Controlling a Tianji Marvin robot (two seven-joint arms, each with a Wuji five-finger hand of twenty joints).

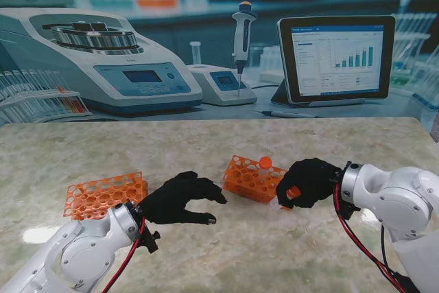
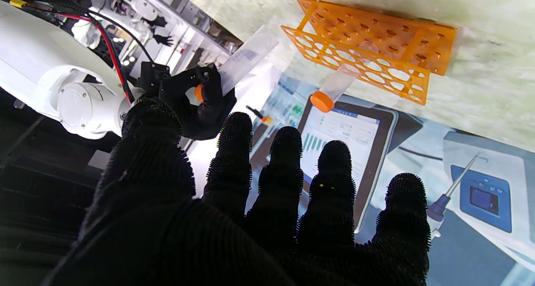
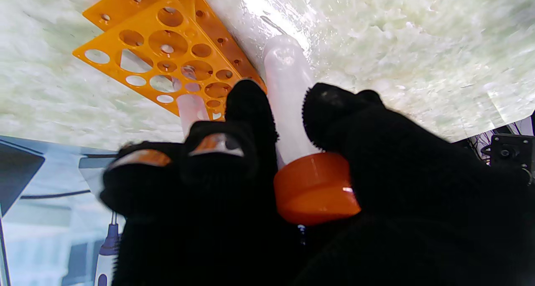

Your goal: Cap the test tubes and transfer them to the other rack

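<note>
The right hand (image 1: 310, 182) is closed around a clear tube with an orange cap (image 3: 315, 194); in its wrist view the thumb (image 3: 334, 114) presses one side of the tube and a finger (image 3: 250, 110) the other, with the cap sitting close to the palm. The tube's rounded end (image 3: 281, 47) is in the air well above the marble table (image 1: 274, 252), just beside the near right corner of the right-hand orange rack (image 1: 252, 178). From the stand's view only a spot of the orange cap shows between the black fingers.

That rack lies at the middle of the table, below and clear of the right hand's fingers on its right side. One capped tube (image 1: 265, 163) stands in it, toward its far right side, tilted a little; the left wrist view shows the same tube (image 2: 334, 87) leaning out of a hole with its orange cap clear of the rack top.

The left hand (image 1: 182, 198) holds nothing. Its fingers are spread and slightly curled, fingertips pointing right toward the middle rack but apart from it, and they are well above the table. Just to its left, a second orange rack (image 1: 104, 195) with no tubes visible in it lies on the table.

Beyond the far table edge stands a backdrop showing a centrifuge (image 1: 96, 56), a pipette (image 1: 242, 36) and a tablet with charts (image 1: 336, 58)
</note>
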